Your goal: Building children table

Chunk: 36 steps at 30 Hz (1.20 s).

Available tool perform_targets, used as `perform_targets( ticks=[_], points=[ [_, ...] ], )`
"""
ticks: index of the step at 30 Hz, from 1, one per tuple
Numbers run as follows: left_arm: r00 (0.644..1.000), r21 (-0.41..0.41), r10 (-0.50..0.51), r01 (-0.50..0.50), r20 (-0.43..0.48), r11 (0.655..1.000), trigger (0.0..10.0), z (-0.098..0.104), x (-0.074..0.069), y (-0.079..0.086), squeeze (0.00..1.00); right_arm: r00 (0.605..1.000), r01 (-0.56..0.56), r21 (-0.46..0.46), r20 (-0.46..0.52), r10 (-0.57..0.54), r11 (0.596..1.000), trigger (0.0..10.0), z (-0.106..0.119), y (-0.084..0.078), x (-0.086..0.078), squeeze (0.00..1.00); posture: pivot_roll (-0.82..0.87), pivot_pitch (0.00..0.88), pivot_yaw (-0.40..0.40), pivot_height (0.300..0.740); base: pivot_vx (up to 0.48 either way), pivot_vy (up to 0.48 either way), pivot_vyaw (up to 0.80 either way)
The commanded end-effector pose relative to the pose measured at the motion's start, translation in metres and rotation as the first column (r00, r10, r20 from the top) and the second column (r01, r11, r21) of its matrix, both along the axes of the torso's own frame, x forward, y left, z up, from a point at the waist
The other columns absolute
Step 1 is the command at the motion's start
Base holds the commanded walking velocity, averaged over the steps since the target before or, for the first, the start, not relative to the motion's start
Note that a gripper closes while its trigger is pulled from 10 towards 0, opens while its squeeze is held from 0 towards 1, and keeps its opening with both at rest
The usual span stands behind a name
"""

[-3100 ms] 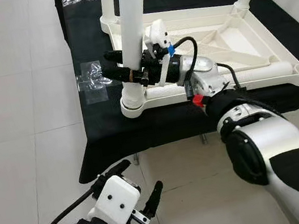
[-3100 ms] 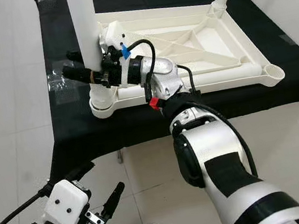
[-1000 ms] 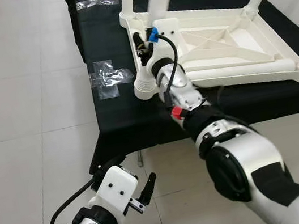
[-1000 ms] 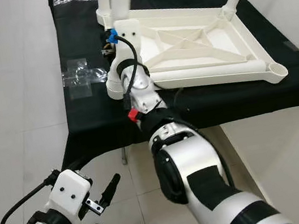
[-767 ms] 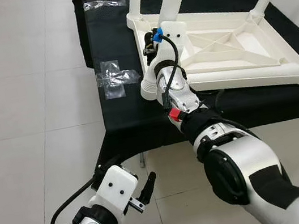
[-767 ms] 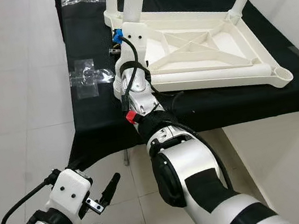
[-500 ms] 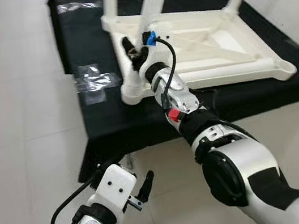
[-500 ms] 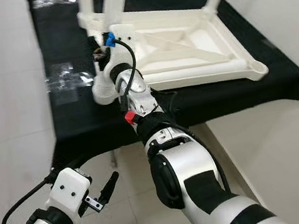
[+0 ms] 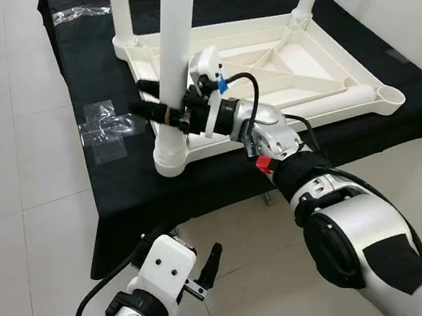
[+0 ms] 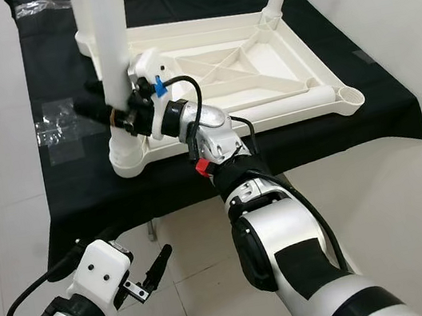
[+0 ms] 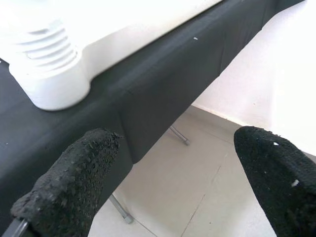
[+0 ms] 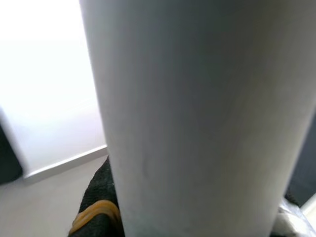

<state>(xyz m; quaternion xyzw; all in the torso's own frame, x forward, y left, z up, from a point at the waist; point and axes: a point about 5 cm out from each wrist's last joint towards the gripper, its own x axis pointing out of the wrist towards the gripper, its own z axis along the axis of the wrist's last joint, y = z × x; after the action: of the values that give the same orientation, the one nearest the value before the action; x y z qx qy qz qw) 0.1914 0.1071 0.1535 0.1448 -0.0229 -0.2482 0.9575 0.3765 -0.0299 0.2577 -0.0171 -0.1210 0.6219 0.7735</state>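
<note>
Compared with half a second ago, the right gripper (image 9: 161, 111) has turned so its black fingers again lie level across the near table leg (image 9: 175, 42), one on each side, clasping it low down just above its socket. The head camera has also swung, so the whole scene sits differently.

Nearest, the left gripper (image 9: 184, 264) hangs idle below the desk edge, over the pale tiled floor, its fingers spread apart and holding nothing.

Beyond it, a desk draped in black cloth (image 9: 128, 196) carries the white plastic children's table (image 9: 286, 72), lying upside down with legs pointing up. The clasped leg stands upright in the near left corner socket (image 9: 171, 152). An empty socket (image 9: 388, 99) shows at the near right corner. Two more legs rise at the far corners. Crumpled clear plastic wrap (image 9: 105, 127) lies on the cloth beside the table.

The leg looks like a light, stiff, hollow tube with a smooth surface, likely slippery; holding it low near the socket seems steadiest.
</note>
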Motion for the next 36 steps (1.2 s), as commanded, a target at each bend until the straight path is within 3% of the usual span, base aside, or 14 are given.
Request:
perform_targets(
  ticks=[1, 12, 21, 23, 27, 29, 30, 31, 33, 36],
  points=[
    [1.0, -0.012, -0.018, 0.018, -0.01, 1.0, 10.0, 0.0, -0.005, -0.003, 0.0, 0.958, -0.206, -0.119, -0.228, 0.175, 0.971, 0.0, -0.052, 0.009, -0.015, 0.0, 0.17, 0.244, -0.195, 0.74, 0.0, 0.0, 0.0],
    [1.0, -0.02, -0.015, 0.014, -0.016, 1.0, 10.0, 0.003, -0.01, -0.002, 0.0, 0.921, -0.386, -0.221, -0.142, 0.362, 0.896, 0.0, -0.04, 0.017, -0.024, 0.0, 0.19, 0.286, -0.202, 0.74, 0.0, 0.0, 0.0],
    [1.0, -0.019, -0.016, 0.016, -0.021, 1.0, 10.0, 0.004, -0.013, -0.003, 0.0, 0.937, -0.348, -0.178, -0.078, 0.34, 0.92, 0.0, -0.031, 0.025, -0.023, 0.0, 0.2, 0.305, -0.207, 0.74, 0.0, 0.0, 0.0],
    [1.0, -0.019, -0.012, 0.011, -0.022, 1.0, 10.0, 0.005, -0.015, -0.002, 0.0, 0.963, -0.27, -0.17, -0.075, 0.26, 0.948, 0.0, -0.031, 0.024, -0.019, 0.0, 0.19, 0.308, -0.202, 0.74, 0.0, 0.0, 0.0],
    [1.0, -0.019, -0.011, 0.011, -0.024, 1.0, 10.0, 0.005, -0.016, -0.002, 0.0, 0.983, -0.177, -0.191, -0.084, 0.164, 0.966, 0.0, -0.035, 0.024, -0.014, 0.0, 0.19, 0.307, -0.199, 0.74, 0.0, 0.0, 0.0],
    [1.0, -0.02, -0.012, 0.011, -0.026, 1.0, 10.0, 0.005, -0.016, -0.002, 0.0, 0.996, -0.023, -0.197, -0.084, 0.006, 0.98, 0.0, -0.037, 0.022, -0.006, 0.0, 0.19, 0.304, -0.198, 0.74, 0.0, 0.0, 0.0],
    [1.0, -0.02, -0.012, 0.011, -0.027, 1.0, 10.0, 0.005, -0.016, -0.003, 0.0, 0.991, 0.087, -0.188, -0.084, -0.104, 0.978, 0.0, -0.037, 0.018, 0.0, 0.0, 0.18, 0.298, -0.197, 0.74, 0.0, 0.0, 0.0],
    [1.0, -0.02, -0.012, 0.011, -0.027, 1.0, 10.0, 0.005, -0.016, -0.003, 0.0, 0.991, 0.087, -0.188, -0.084, -0.104, 0.978, 0.0, -0.037, 0.018, 0.0, 0.0, 0.18, 0.298, -0.197, 0.74, 0.0, 0.0, 0.0],
    [1.0, -0.021, -0.011, 0.011, -0.026, 1.0, 10.0, 0.005, -0.016, -0.003, 0.0, 0.962, 0.246, -0.168, -0.073, -0.261, 0.955, 0.0, -0.037, 0.01, 0.008, 0.0, 0.18, 0.29, -0.196, 0.74, 0.0, 0.0, 0.0],
    [1.0, -0.02, -0.012, 0.011, -0.024, 1.0, 10.0, 0.006, -0.016, -0.003, 0.0, 0.94, 0.323, -0.148, -0.06, -0.335, 0.935, 0.0, -0.036, 0.006, 0.012, 0.0, 0.18, 0.278, -0.192, 0.74, 0.0, 0.0, 0.0]
  ],
)
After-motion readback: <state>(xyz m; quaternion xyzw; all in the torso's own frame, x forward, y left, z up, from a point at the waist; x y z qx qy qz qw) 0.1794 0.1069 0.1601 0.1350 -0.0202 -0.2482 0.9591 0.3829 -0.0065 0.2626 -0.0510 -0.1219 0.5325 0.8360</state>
